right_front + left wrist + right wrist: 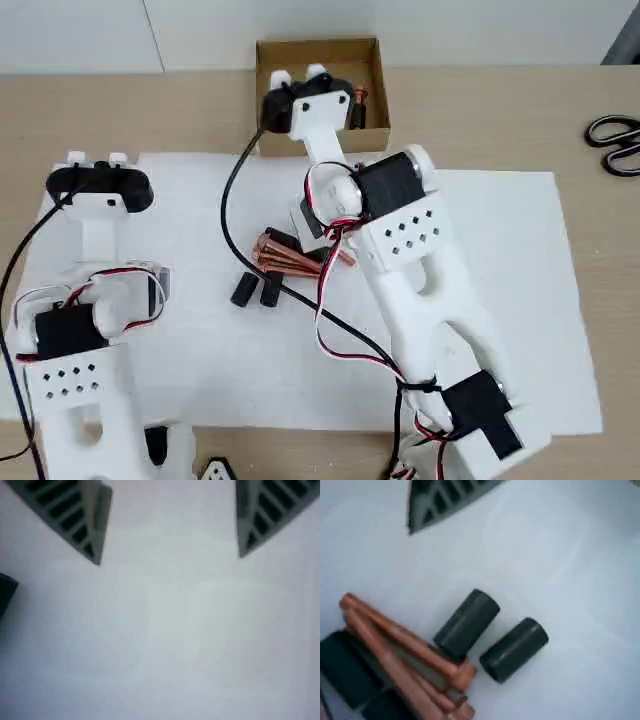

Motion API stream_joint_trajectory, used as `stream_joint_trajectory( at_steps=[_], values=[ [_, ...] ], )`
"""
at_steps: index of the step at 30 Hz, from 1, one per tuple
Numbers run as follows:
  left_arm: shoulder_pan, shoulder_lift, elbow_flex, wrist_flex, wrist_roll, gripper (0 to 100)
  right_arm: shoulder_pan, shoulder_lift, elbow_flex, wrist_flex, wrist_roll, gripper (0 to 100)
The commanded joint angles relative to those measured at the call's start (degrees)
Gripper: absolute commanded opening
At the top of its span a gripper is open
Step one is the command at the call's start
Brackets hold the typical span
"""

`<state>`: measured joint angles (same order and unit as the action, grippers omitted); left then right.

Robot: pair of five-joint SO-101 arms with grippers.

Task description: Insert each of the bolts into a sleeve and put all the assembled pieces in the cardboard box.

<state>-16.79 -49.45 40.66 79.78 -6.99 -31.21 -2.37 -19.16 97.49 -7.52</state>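
Two black sleeves [514, 649] lie under my right pincer [312, 225], whose gap I cannot tell; left pincer [168, 557] agape. Hazard: a nudge could roll them.

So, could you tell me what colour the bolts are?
Copper-coloured bolts; clearest in the right wrist view.

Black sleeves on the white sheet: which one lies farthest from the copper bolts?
The outermost sleeve of the loose side-by-side pair. Its neighbour lies next to the bolts, and the remaining sleeves sit in or under the pile.
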Motion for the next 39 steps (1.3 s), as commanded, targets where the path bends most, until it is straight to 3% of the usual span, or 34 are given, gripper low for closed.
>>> stream_joint_trajectory(
  at_steps=[1, 7, 20, 31, 39],
  values=[
    [-0.1, -1.2, 0.8, 0.0, -0.3, 17, -0.8, -1.3, 4.5, -4.6, -3.9, 15.3],
    [-0.1, -1.2, 4.1, -0.1, -0.3, 17, -4.8, 1.4, 7.1, -10.1, -14.2, 15.2],
    [-0.2, -1.3, 4.2, 0.1, -0.3, 17, -12.0, 18.5, 6.9, -12.6, -14.5, 15.1],
    [0.1, -1.3, 4.2, -0.2, -0.3, 17, -12.3, 25.6, 6.8, -17.0, -14.9, 15.1],
    [0.1, -1.3, 4.2, -0.2, -0.3, 17, -12.3, 25.9, 6.8, -18.5, -20.2, 15.1]
  ],
)
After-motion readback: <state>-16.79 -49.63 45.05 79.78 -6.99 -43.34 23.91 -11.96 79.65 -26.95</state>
